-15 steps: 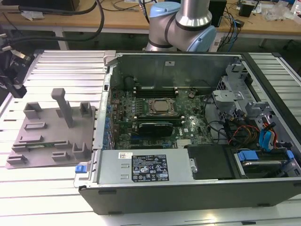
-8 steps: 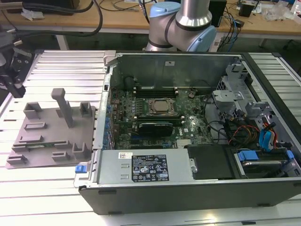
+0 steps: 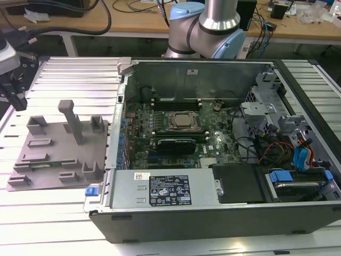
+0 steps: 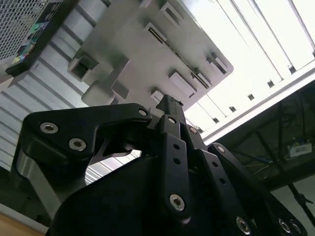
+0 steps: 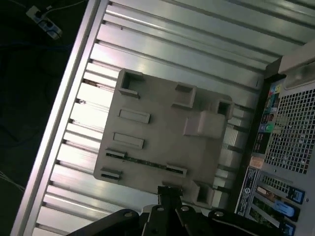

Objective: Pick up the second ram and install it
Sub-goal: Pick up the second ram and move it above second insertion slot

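The second ram (image 5: 145, 162) is a thin dark green strip standing on edge between two holders of the grey tray (image 5: 162, 123). In the exterior view the ram (image 3: 42, 165) sits near the tray's (image 3: 53, 146) front edge, on the exterior view's left. My black gripper (image 3: 16, 98) hangs above the table behind and left of the tray, apart from it. In both wrist views its fingertips (image 5: 170, 191) (image 4: 170, 101) are pressed together with nothing between them, and they point toward the tray (image 4: 128, 44).
An open computer case (image 3: 298, 101) fills the middle and right, with the motherboard and a silver processor (image 3: 184, 120) inside. A tall grey post (image 3: 72, 120) and several raised holders stand on the tray. The ribbed metal tabletop (image 3: 69, 74) surrounds it.
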